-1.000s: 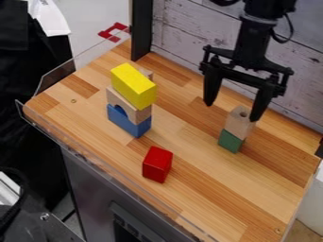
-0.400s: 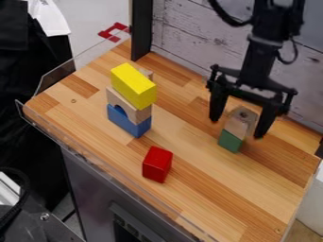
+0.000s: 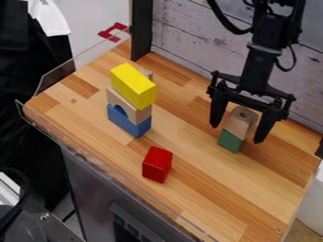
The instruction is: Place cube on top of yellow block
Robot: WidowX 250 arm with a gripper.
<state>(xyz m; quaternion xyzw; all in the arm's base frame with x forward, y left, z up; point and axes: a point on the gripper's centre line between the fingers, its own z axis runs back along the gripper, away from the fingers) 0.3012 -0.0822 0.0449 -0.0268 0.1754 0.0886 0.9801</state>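
Note:
The black gripper (image 3: 237, 134) hangs at the right of the camera view, open, its two fingers on either side of a natural wood block (image 3: 240, 123). That block stands on a green block (image 3: 231, 141), and a gap shows between it and each finger. Left of centre, the yellow block (image 3: 133, 86) lies on top of a wooden arch (image 3: 129, 105), which rests on a blue block (image 3: 129, 121).
A red block (image 3: 157, 164) sits near the front edge of the wooden table (image 3: 208, 189). Part of another wooden piece shows behind the yellow block. A dark post (image 3: 142, 28) and a whitewashed plank wall (image 3: 189, 33) border the back.
The open gripper has come down and a little to the right, from above the wooden block to around it. The blocks have stayed where they were.

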